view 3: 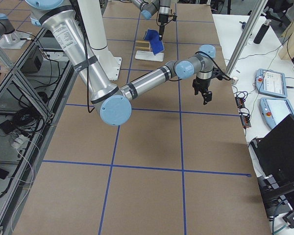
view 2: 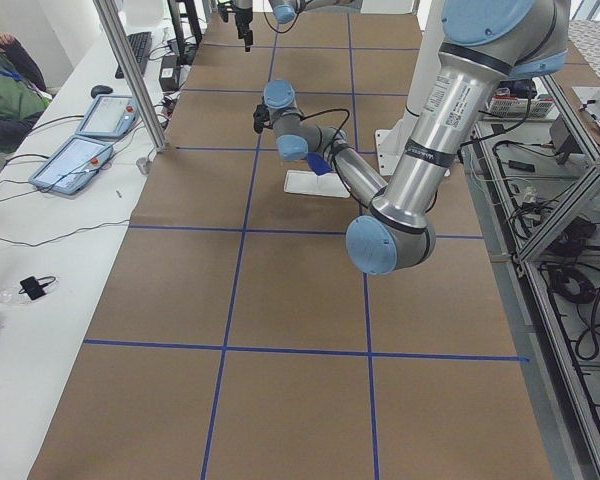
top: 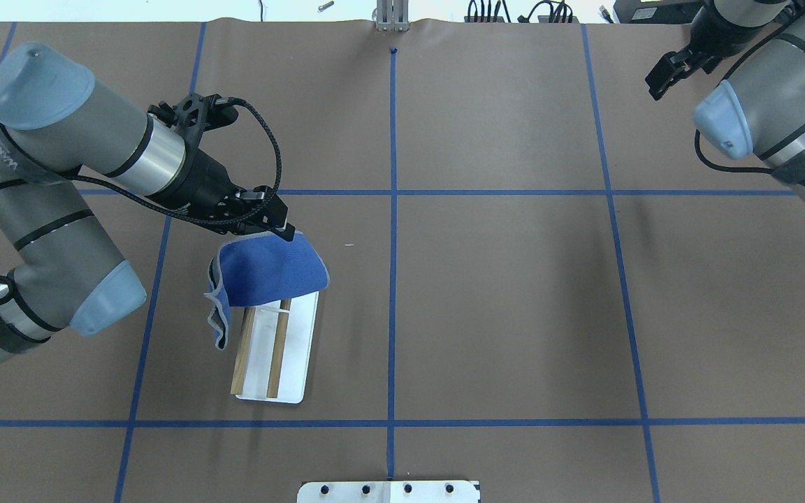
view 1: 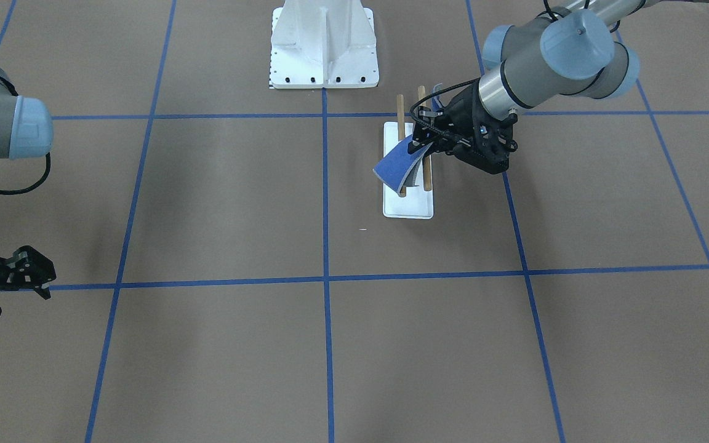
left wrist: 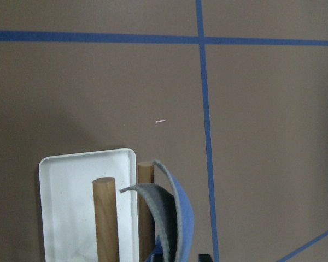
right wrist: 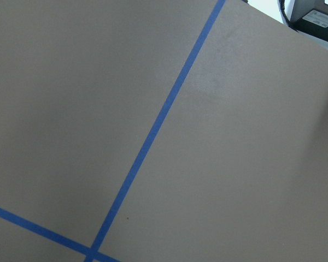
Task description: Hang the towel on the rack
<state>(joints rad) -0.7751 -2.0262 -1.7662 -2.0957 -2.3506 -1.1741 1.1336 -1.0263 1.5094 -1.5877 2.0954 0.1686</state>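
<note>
Towel (top: 270, 269) is seen at the left gripper (top: 285, 232), whose jaws are opening on the cloth, above the end of the rack (top: 298, 349) farther from the robot. That end of both dowels can be seen past the fabric. Whether the cloth rests on them cannot be made out. The right gripper (top: 661, 73), jaws apart, is seen well away over bare table, half cut off in the front-facing view.

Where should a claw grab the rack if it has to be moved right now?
I'd take the rack by its bare dowel ends nearest the robot, from above, closing across one thin dowel. The towel and the left claw crowd the far end; the flat base gives little to pinch.
</note>
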